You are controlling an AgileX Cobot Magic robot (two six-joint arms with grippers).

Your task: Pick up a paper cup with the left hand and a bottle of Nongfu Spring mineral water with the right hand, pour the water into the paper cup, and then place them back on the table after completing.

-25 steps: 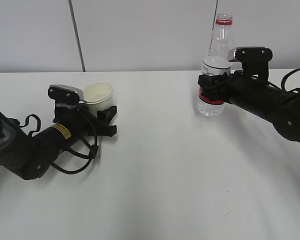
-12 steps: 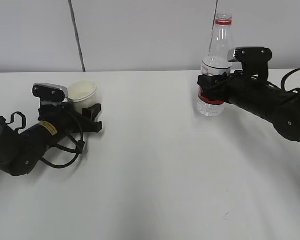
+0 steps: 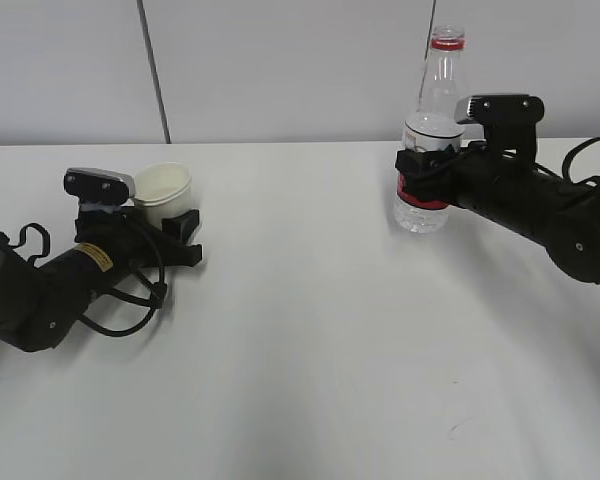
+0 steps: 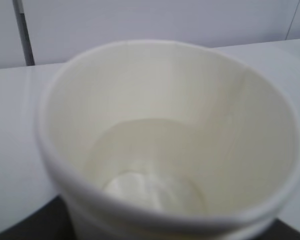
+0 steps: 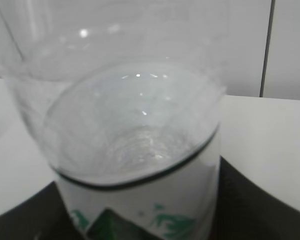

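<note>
My left gripper (image 3: 180,236) is shut on the white paper cup (image 3: 163,190), upright and low over the white table (image 3: 310,340) at the far left. The left wrist view looks into the cup (image 4: 165,100); a faint level line of clear water (image 4: 155,165) shows near its bottom. My right gripper (image 3: 417,178) is shut on the label band of the Nongfu Spring bottle (image 3: 440,90), which is held upright above the table at the back right, uncapped with a red neck ring. In the right wrist view the bottle (image 5: 140,200) is roughly half full of water (image 5: 140,135), with a dark finger (image 5: 262,205) beside it.
A grey wall with a dark vertical seam (image 3: 152,70) runs behind the table. Black cables (image 3: 130,300) loop beside the left arm. White tabletop lies between the two arms.
The left arm carried the cup to the left and a little back, then stopped. The right arm and the bottle have not moved.
</note>
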